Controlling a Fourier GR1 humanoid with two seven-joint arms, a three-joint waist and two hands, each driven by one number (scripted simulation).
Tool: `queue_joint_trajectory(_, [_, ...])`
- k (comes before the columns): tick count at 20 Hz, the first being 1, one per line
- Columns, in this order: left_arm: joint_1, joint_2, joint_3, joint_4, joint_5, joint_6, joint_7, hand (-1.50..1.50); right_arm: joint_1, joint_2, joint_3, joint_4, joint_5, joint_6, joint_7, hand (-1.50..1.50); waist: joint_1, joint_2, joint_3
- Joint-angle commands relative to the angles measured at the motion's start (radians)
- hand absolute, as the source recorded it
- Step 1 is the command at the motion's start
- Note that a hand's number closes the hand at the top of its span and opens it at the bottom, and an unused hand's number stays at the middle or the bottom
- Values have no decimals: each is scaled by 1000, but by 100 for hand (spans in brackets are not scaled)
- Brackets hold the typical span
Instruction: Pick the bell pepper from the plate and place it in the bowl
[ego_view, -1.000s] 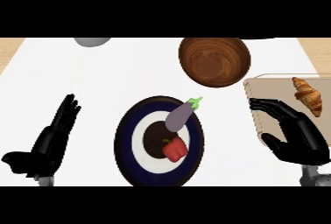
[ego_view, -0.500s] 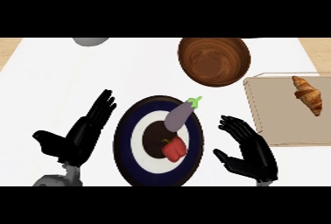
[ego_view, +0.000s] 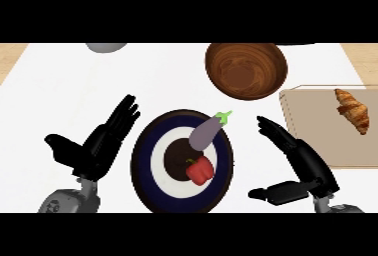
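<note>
Altogether: one bell pepper, one plate, one bowl.

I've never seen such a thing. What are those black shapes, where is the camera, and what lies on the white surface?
The camera sits in a humanoid robot's head, looking steeply down at a kitchen counter. The black shapes are its hands on grey forearms: the left hand and the right hand, either side of a dark blue and white plate. Both are open and hold nothing. On the plate lie a red bell pepper and a purple eggplant. Beyond stands a wooden bowl; at the right a croissant lies on a cutting board. The job: move the pepper into the bowl.
</note>
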Motion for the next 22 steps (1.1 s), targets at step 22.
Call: queue_joint_trajectory(22, [-37, -18, 65, 46, -28, -61, 25, 0, -366, 59, 90, 228, -47, 348, 642, -150, 8, 3, 2])
